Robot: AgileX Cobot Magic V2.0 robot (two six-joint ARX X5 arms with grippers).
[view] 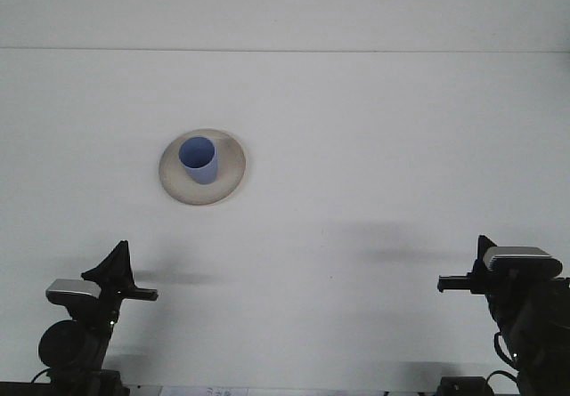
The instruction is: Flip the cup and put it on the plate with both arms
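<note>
A blue cup [199, 161] stands upright, mouth up, on a beige plate [228, 179] left of the table's centre. My left gripper [120, 271] sits low at the bottom left, well short of the plate and holding nothing. Low at the bottom right, far from the cup, is my right gripper [463, 280]. Neither arm touches cup or plate.
The white table [374, 147] stretches back to a pale wall. Both arm bases fill the lower corners.
</note>
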